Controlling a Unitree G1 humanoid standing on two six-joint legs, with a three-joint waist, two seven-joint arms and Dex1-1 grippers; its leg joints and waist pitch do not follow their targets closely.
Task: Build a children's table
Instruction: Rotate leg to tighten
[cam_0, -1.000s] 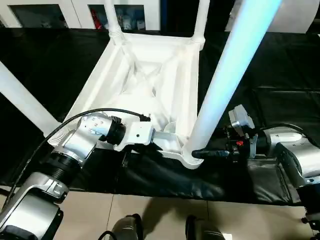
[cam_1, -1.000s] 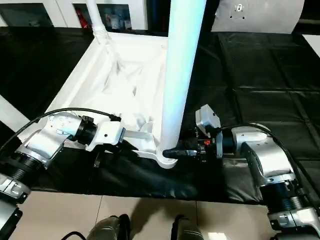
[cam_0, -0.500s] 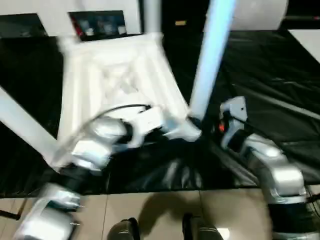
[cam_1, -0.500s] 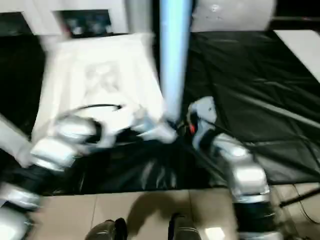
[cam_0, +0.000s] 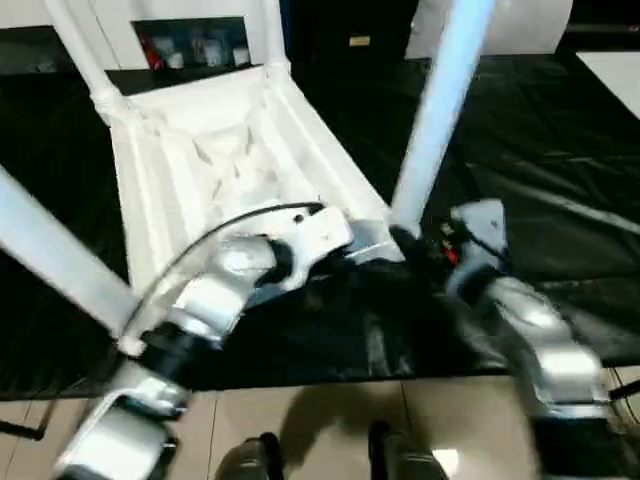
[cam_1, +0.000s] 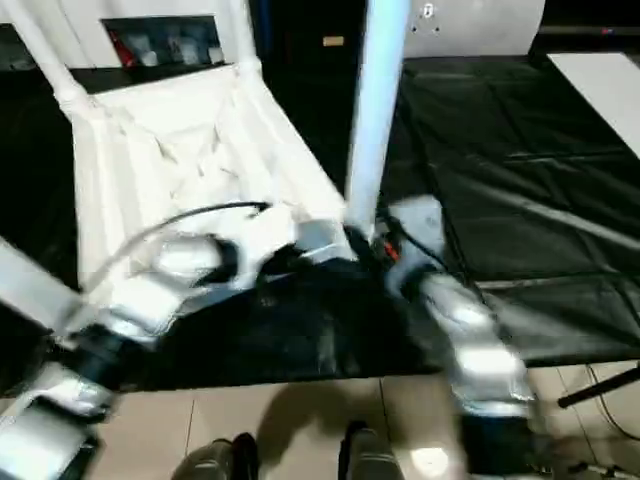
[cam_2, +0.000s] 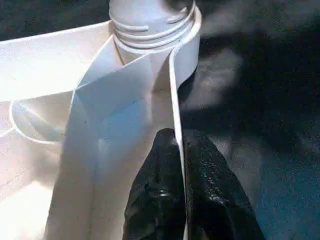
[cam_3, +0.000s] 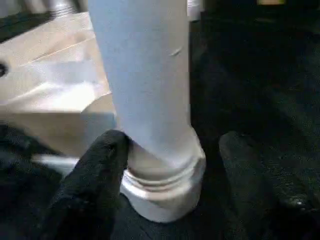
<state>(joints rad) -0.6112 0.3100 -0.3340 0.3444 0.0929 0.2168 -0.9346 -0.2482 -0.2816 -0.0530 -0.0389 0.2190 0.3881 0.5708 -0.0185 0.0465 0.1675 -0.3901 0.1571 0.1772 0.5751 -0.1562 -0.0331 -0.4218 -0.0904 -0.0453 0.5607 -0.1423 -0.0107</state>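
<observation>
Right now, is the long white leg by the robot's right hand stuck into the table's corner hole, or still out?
In. The long round white plastic leg stands upright with its ringed base seated in the round corner socket of the white plastic table top.

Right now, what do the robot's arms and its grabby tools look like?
Both arms are shiny silver tubes with rounded joints and black rings. A black cable loops over the left arm. The right arm carries a pale boxy block with a small red mark by the wrist. Each arm ends in a tool with two stubby black fingers: the left tool, the right tool.
</observation>
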